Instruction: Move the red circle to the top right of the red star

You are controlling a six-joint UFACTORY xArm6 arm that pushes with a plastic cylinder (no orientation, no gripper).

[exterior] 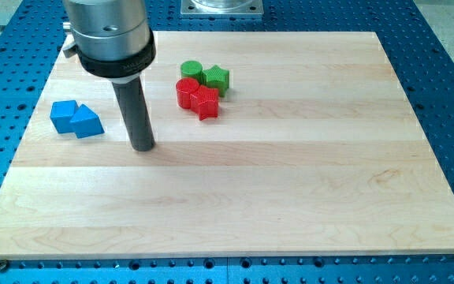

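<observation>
The red circle (186, 91) sits on the wooden board, touching the left side of the red star (206, 102). Just above them are a green circle (191, 71) and a green star (217, 78), close against the red pair. My tip (142, 147) rests on the board to the left of and below the red circle, about a block's width or more away, touching no block. The rod rises from it toward the view's top left.
A blue cube (63, 115) and a blue triangle (87, 122) sit together at the view's left, left of my tip. The wooden board (290, 189) lies on a blue perforated table; its edges frame the workspace.
</observation>
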